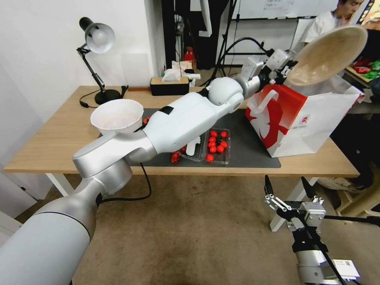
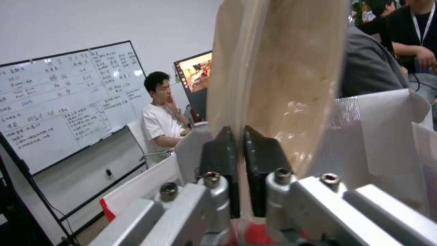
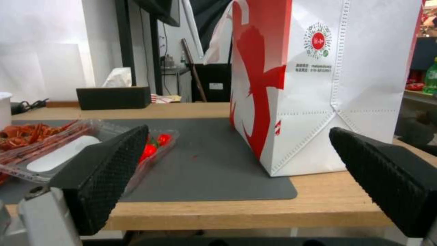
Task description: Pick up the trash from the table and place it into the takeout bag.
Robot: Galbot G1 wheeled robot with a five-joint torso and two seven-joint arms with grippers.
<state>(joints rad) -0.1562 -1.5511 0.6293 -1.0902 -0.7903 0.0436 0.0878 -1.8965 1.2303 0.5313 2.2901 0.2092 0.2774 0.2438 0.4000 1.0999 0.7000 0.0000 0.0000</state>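
My left gripper (image 1: 290, 71) is shut on the rim of a shallow beige bowl (image 1: 328, 55), holding it tilted on edge above the open top of the red-and-white takeout bag (image 1: 293, 118). In the left wrist view the black fingers (image 2: 223, 153) pinch the bowl (image 2: 282, 85) wall, with the bag's white edge (image 2: 387, 136) just beyond. The bag stands at the right end of the dark mat (image 1: 253, 146) on the light-wood table (image 1: 59, 138). My right gripper (image 1: 285, 184) hangs open in front of the table's front edge, facing the bag (image 3: 319, 85).
A white bowl (image 1: 117, 116) sits at the mat's left. Clear trays with cherry tomatoes (image 1: 215, 144) and red shells (image 3: 27, 131) lie mid-mat. A desk lamp (image 1: 97, 39) and black tissue box (image 1: 169, 85) stand at the back. My left arm spans the table.
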